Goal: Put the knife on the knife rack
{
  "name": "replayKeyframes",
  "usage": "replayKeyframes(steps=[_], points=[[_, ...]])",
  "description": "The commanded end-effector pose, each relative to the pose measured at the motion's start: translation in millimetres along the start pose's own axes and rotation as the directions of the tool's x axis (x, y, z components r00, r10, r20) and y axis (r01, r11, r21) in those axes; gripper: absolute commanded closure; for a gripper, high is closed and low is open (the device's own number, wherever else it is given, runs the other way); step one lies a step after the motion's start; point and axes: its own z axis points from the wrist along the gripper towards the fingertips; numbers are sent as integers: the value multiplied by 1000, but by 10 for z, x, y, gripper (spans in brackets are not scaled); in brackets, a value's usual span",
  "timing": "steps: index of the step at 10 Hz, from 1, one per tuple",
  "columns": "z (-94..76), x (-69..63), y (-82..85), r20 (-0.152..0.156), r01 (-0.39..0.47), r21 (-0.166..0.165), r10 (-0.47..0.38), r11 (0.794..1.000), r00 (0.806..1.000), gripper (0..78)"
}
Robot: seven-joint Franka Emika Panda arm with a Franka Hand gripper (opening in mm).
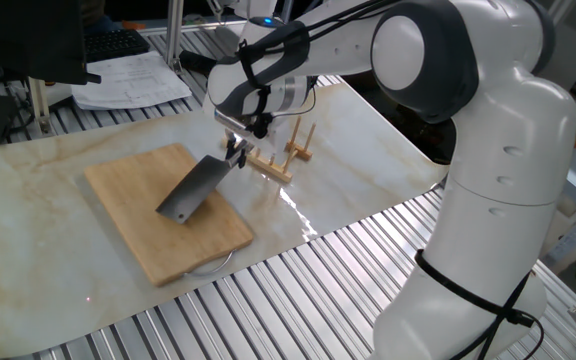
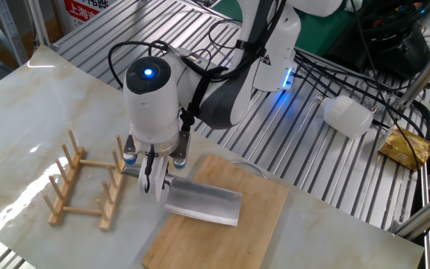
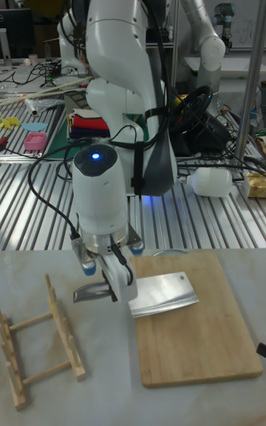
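One claw (image 2: 155,181) is doing all the work here, hanging below the white wrist at centre left of the other fixed view. Its fingers are pinching the cleaver (image 2: 203,202) at the handle end, closed tight on it, so the broad grey blade is sticking out sideways, toward the right of that frame. The blade is tilting, its far end drooping toward the bamboo cutting board (image 2: 241,235); in the tall fixed view the cleaver (image 3: 162,293) is appearing clear of the board, though I cannot tell whether a corner is touching. Gripping at the handle is probably leaving the blade free to slide between pegs.

The knife rack (image 2: 88,183) is standing on the marble counter (image 2: 28,97) at lower left of that frame, just beside the claw, its dowel pegs upright and nothing resting in them. In one fixed view the rack (image 1: 280,158) is showing just right of the claw (image 1: 236,152).

The carry to the rack is looking barely under way; lowering the blade between the pegs is not yet done.
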Motion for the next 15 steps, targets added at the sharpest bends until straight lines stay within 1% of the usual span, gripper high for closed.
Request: replayKeyframes(steps=[1,4,7,8,9,10,15], points=[[-128,-38,28,4,18,26,-18,1000,1000,763],[-232,-80,55,0,23,53,-23,998,1000,763],[-337,-129,83,-10,32,81,-32,996,999,763],[-356,-139,84,-4,43,95,-42,995,999,763],[-363,-143,84,-3,47,100,-47,994,999,763],[-388,-156,95,-3,57,112,-57,992,998,763],[-520,-192,169,-19,64,139,-62,988,998,763]])
